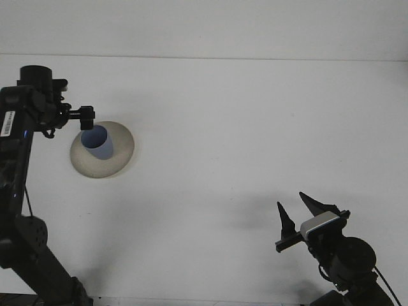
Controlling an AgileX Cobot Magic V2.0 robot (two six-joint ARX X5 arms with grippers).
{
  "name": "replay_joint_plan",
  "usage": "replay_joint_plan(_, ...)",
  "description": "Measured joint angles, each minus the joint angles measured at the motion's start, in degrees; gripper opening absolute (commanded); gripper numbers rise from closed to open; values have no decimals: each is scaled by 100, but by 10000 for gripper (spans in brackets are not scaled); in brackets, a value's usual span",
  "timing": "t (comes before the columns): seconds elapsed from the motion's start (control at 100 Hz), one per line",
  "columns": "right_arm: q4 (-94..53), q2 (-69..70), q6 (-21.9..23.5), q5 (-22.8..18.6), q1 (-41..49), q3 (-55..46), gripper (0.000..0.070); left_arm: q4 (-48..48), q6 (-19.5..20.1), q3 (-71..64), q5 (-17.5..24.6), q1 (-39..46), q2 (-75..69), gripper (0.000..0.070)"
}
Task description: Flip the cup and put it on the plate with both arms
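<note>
One camera only — the front view, set high and looking forward and down over the white table [255, 127]. It sits well back: the left arm [19, 191] rises at the left edge, the right arm [344, 255] at bottom right — no second view shares it.

A robot test bench in a lab-like room.
A plain white worktop [255, 140] meets a bare white wall [204, 25]; two black robot arms [19, 191] stand at its near edge, with only a plate [118, 159] and a cup [98, 143] laid out.

White table [242, 134], beige plate [121, 159] on it
</note>
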Motion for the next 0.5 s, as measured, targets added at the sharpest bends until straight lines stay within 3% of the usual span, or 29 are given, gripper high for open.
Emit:
replay_joint_plan(0.19,2,0,0,407,0,0,401,-164,-87,26,634,-2,-1353,554)
replay_joint_plan(0.33,2,0,22,907,0,0,401,-20,-120,-341,1327,-68,-2288,324)
replay_joint_plan(0.41,4,0,72,1154,0,0,389,337,-31,-1019,1412,-127,-2994,157)
replay_joint_plan(0.47,42,0,157,1362,0,0,300,688,42,-1672,1427,-129,-3578,12)
replay_joint_plan(0.5,85,0,216,1488,0,0,251,894,79,-2024,1419,-127,-3869,12)
